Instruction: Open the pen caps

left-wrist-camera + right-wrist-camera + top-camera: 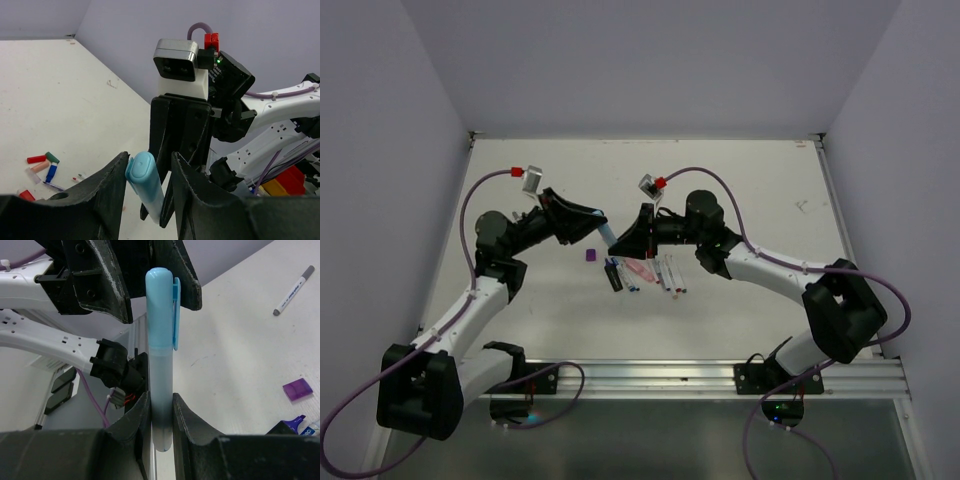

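A light blue highlighter (160,375) is held in the air between my two grippers. My right gripper (161,400) is shut on the lower end of its barrel. The highlighter's light blue pen cap (140,167) sits between the fingers of my left gripper (149,159). One finger touches the cap's clip side and a narrow gap shows at the other finger. In the top view both grippers meet above mid-table, left gripper (596,224) and right gripper (622,243), with the highlighter (605,236) between them. A loose purple cap (590,255) lies on the table just below.
A cluster of slim pens and markers (645,272) lies under the right gripper. Loose red (36,159), green (52,157) and blue (50,172) caps lie on the white table. A grey-capped pen (293,290) and a blue marker (290,425) also lie nearby.
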Available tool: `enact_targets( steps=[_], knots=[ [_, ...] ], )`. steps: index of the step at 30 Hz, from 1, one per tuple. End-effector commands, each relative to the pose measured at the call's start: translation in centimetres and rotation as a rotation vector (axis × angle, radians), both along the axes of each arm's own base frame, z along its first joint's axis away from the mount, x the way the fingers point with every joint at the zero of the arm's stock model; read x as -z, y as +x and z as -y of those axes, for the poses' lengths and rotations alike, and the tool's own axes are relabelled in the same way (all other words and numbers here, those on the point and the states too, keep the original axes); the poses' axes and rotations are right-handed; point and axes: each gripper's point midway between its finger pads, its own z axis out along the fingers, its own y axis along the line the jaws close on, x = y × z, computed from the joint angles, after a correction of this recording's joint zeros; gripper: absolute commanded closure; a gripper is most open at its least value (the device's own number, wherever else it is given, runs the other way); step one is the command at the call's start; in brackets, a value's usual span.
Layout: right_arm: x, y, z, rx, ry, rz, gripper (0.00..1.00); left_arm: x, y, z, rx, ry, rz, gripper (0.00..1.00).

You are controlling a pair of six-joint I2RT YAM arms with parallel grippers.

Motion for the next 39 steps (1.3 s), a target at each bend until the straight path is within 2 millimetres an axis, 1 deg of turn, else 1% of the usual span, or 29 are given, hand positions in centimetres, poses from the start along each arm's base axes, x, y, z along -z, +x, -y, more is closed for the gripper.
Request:
enact_targets(
  steps=[1, 11, 14, 15, 17, 18, 19, 21, 22, 23, 25, 28, 30, 31, 32, 33, 35, 36, 37, 38, 39],
  knots=[
    [-2.4, 0.4, -0.5, -0.018, 0.057, 0.059, 1.00, -1.0, -1.0, 0.6, 0.046, -0.020, 0.048, 0.58],
    [-2.7, 0.4, -0.7, -0.024, 0.063, 0.055, 1.00, -1.1, -0.9, 1.1, 0.050, -0.021, 0.054, 0.69],
    [-2.6, 0.3, -1.0, -0.033, 0.063, 0.044, 1.00, -1.1, -0.9, 1.3, 0.054, -0.021, 0.059, 0.78],
    [-2.5, 0.4, -1.0, -0.031, 0.061, 0.040, 1.00, -1.1, -1.0, 1.4, 0.055, -0.021, 0.061, 0.83],
    [-2.3, 0.2, -1.2, -0.039, 0.059, 0.035, 1.00, -1.2, -1.1, 1.4, 0.058, -0.021, 0.070, 0.90],
    [-2.1, 0.1, -1.3, -0.042, 0.055, 0.030, 1.00, -1.4, -1.1, 1.4, 0.052, -0.026, 0.078, 0.97],
    [-2.0, 0.2, -1.2, -0.040, 0.053, 0.026, 1.00, -1.7, -1.2, 1.3, 0.046, -0.030, 0.093, 1.00],
    [-1.4, -0.1, -1.2, -0.046, 0.046, 0.010, 1.00, -2.3, -1.0, 1.1, 0.016, -0.040, 0.115, 1.00],
    [-1.3, -0.2, -1.1, -0.048, 0.045, 0.008, 1.00, -3.0, -1.2, 0.9, -0.003, -0.041, 0.157, 1.00],
    [-0.6, -0.5, -0.9, -0.053, 0.033, -0.008, 1.00, -3.5, -0.8, 0.5, -0.041, -0.049, 0.175, 1.00],
    [0.0, -0.8, -0.7, -0.059, 0.023, -0.023, 1.00, -4.7, -1.0, 0.0, -0.084, -0.049, 0.248, 1.00],
    [2.0, -1.7, 0.0, -0.066, -0.007, -0.059, 1.00, -6.7, -0.7, -0.5, -0.139, -0.052, 0.328, 1.00],
    [3.2, -2.4, 0.3, -0.087, -0.020, -0.083, 1.00, -8.5, -0.6, -0.9, -0.167, -0.067, 0.381, 1.00],
    [4.2, -2.9, 0.6, -0.094, -0.028, -0.098, 1.00, -9.1, -0.6, -1.0, -0.173, -0.076, 0.402, 1.00],
    [4.7, -3.4, 0.7, -0.112, -0.032, -0.115, 1.00, -10.2, -0.6, -1.3, -0.190, -0.095, 0.436, 1.00],
    [5.1, -3.6, 0.8, -0.119, -0.029, -0.116, 1.00, -10.8, -0.7, -1.4, -0.197, -0.105, 0.453, 1.00],
    [6.7, -4.2, 1.3, -0.130, -0.048, -0.158, 1.00, -12.3, -0.5, -1.7, -0.222, -0.127, 0.485, 1.00],
    [6.9, -4.5, 1.4, -0.137, -0.045, -0.163, 1.00, -13.0, -0.5, -1.8, -0.229, -0.138, 0.509, 1.00],
    [7.2, -5.1, 1.6, -0.155, -0.033, -0.159, 1.00, -13.2, -0.3, -1.9, -0.237, -0.142, 0.517, 1.00],
    [7.2, -5.3, 1.7, -0.159, -0.027, -0.170, 1.00, -14.2, -0.3, -2.1, -0.250, -0.157, 0.543, 1.00],
    [7.4, -5.4, 1.8, -0.165, -0.026, -0.170, 1.00, -14.8, -0.2, -2.3, -0.259, -0.165, 0.558, 1.00]
  ],
)
